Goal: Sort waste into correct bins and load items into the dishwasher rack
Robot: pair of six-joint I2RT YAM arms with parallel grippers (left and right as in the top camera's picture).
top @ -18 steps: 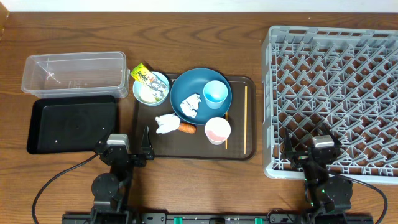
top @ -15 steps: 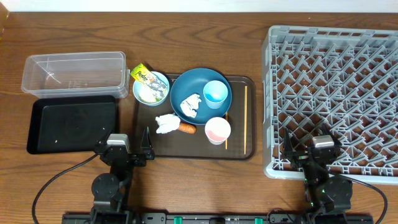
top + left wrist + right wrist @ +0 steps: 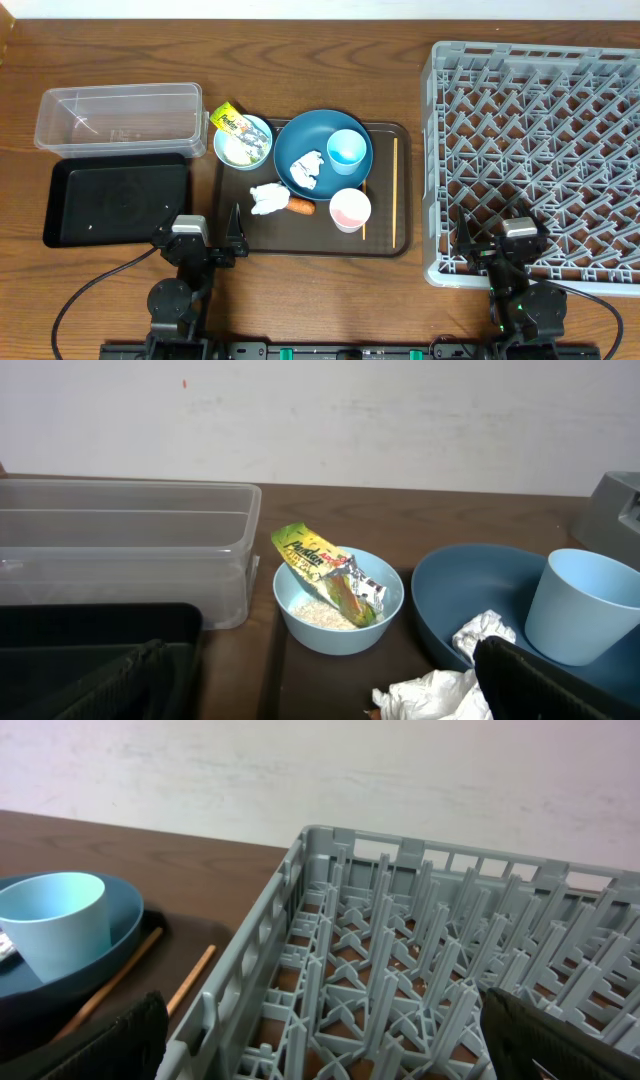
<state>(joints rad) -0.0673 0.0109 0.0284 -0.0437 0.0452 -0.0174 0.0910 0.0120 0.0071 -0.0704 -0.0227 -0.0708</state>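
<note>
The pale-blue bowl (image 3: 243,142) holds rice and the yellow wrapper (image 3: 229,119); both show in the left wrist view (image 3: 338,600). The deep-blue plate (image 3: 300,135) carries the light-blue cup (image 3: 347,150) and a tissue (image 3: 306,167). Another tissue (image 3: 268,198), the carrot (image 3: 301,207), the pink cup (image 3: 350,209) and the chopsticks (image 3: 395,190) lie on the brown tray. The clear tub (image 3: 118,118) and the black tray (image 3: 115,200) sit at the left. My left gripper (image 3: 188,222) is open and empty at the brown tray's near left corner. My right gripper (image 3: 520,228) is open and empty over the front edge of the grey rack (image 3: 540,120).
The dark brown serving tray (image 3: 385,240) lies in the middle between the bins and the rack. Bare wooden table runs along the front. A white wall stands behind the table in both wrist views.
</note>
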